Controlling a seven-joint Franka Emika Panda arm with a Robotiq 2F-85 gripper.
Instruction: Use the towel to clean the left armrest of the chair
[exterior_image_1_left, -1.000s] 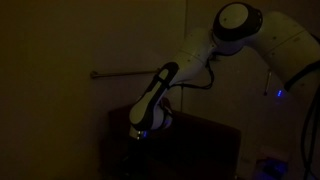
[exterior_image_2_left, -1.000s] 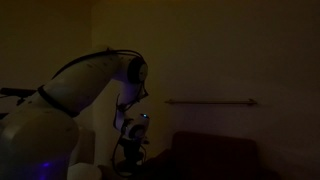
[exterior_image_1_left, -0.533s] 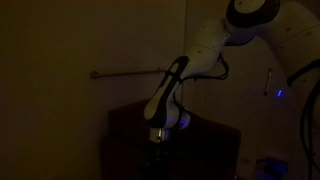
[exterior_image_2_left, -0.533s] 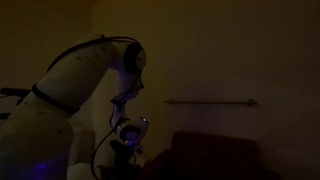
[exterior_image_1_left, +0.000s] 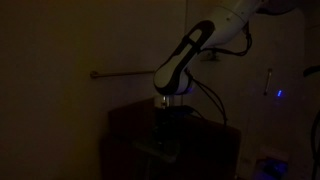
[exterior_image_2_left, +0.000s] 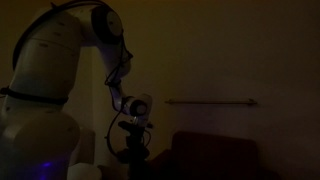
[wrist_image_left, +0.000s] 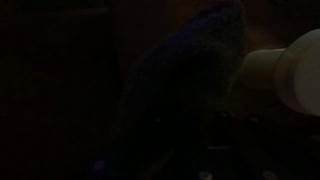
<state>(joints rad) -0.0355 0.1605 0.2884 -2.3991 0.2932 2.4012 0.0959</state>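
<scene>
Low-light scene. The chair (exterior_image_1_left: 215, 150) fills the lower centre of the frame in an exterior view as a dark brown block. I take the flat top edge just beside the tool to be the left armrest (exterior_image_1_left: 200, 122), though darkness blurs its outline. The arm (exterior_image_1_left: 195, 45) reaches down from the upper right, and the gripper (exterior_image_1_left: 163, 128) hangs over the chair's upper part. I cannot tell whether the jaws are released or clenched. In the wrist view a dim bluish mass (wrist_image_left: 190, 80) at centre may be the towel, and a pale rounded object (wrist_image_left: 285, 75) sits at the right edge, but neither can be confirmed. The main hazard, in my judgement, is poor visibility. Unable to see contact, I could press too hard into the upholstery, or wipe above the surface without touching it. If the cloth is only loosely pinched, a dragging stroke could pull it free. The wall rail (exterior_image_1_left: 130, 72), at middle left behind the chair, could be struck on a wide sweep.
</scene>
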